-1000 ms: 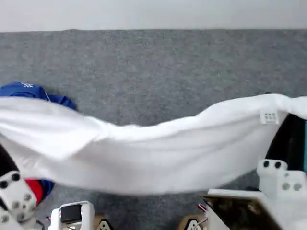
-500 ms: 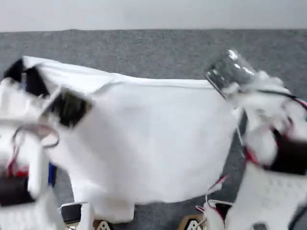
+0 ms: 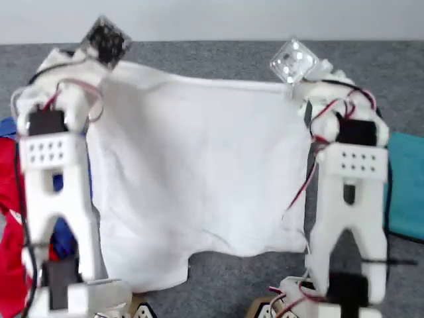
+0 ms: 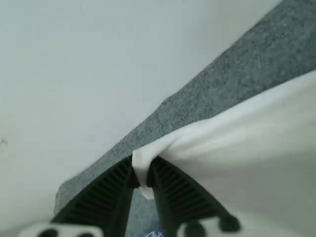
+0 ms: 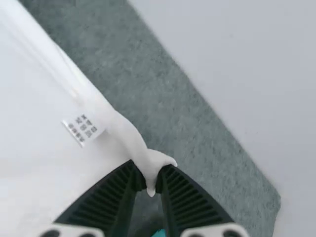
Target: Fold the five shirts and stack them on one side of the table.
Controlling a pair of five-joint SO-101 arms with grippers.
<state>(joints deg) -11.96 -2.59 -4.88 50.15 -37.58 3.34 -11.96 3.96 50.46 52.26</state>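
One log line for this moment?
white shirt: spread over table | left gripper: shut on corner | right gripper: shut on corner

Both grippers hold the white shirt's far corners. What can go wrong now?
Left gripper and right gripper each pinch just a small tip of the white shirt; a pull may slip it free.
Its near hem lies wavy and bunched, so a fold could come out crooked.
The left arm stands over the red shirt and blue shirt; it might drag them.
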